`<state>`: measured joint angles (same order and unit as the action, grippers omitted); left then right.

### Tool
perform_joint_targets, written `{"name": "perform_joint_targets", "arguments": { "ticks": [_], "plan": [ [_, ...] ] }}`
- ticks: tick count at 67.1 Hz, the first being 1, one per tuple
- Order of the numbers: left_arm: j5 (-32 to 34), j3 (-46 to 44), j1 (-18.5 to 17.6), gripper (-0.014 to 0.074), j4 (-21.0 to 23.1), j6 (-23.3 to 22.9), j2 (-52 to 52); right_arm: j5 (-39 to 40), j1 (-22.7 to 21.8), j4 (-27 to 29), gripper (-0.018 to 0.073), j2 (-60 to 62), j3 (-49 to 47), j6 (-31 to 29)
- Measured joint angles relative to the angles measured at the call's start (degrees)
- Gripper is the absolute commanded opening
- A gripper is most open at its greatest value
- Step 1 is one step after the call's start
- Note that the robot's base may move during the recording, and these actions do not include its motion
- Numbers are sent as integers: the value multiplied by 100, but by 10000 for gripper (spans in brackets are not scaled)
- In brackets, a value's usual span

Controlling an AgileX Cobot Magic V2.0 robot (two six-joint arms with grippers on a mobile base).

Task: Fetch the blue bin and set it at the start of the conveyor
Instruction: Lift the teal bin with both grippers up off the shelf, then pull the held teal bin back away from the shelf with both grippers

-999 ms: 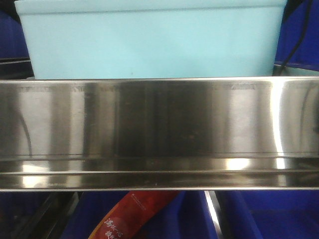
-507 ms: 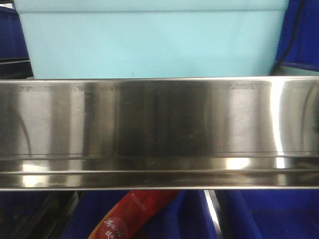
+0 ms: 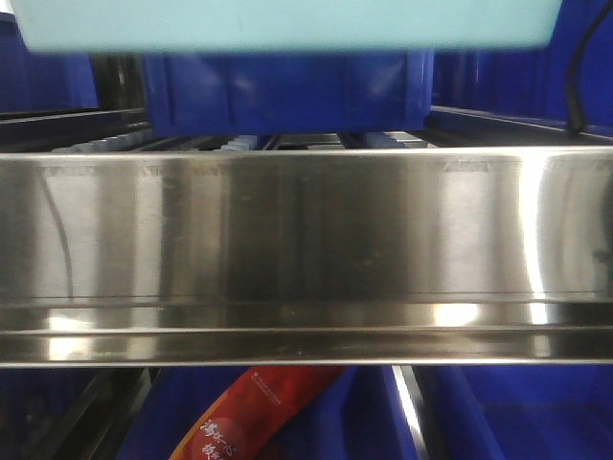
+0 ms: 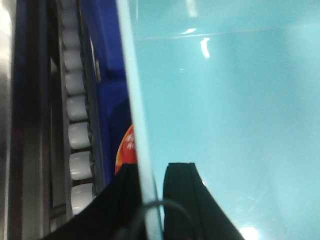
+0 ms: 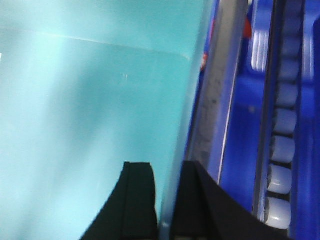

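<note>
The blue bin [image 3: 287, 24], a pale turquoise tub, hangs at the top of the front view, only its bottom edge showing above the steel shelf rail. In the left wrist view my left gripper [image 4: 150, 172] is shut on the blue bin's [image 4: 225, 100] left wall, one finger inside and one outside. My right gripper [image 5: 167, 172] is shut on the blue bin's [image 5: 85, 100] right wall in the same way. The bin's inside looks bare. The conveyor start is out of view.
A shiny steel shelf rail [image 3: 306, 249] spans the front view. Behind it stands a dark blue crate [image 3: 287, 91] on roller tracks. White rollers [image 4: 77, 135] run left of the bin, more rollers [image 5: 282, 150] on the right. A red packet [image 3: 254, 412] lies in a crate below.
The blue bin has risen: it filled the space above the rail before and now only its bottom edge shows, uncovering the dark blue crate and rollers behind.
</note>
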<state>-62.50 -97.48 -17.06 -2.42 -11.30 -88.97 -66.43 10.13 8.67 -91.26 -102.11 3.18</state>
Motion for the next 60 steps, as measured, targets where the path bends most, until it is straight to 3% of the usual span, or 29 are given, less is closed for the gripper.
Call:
{"name": "perform_joint_targets", "arguments": {
  "ticks": [20,60],
  "plan": [
    [309,0,0,-111,288,-24,726,50,15,46,-152,648,0,22],
    [456,0,0,-111,242,-24,790,234,15,56,-152,721,-10,32]
  ]
}}
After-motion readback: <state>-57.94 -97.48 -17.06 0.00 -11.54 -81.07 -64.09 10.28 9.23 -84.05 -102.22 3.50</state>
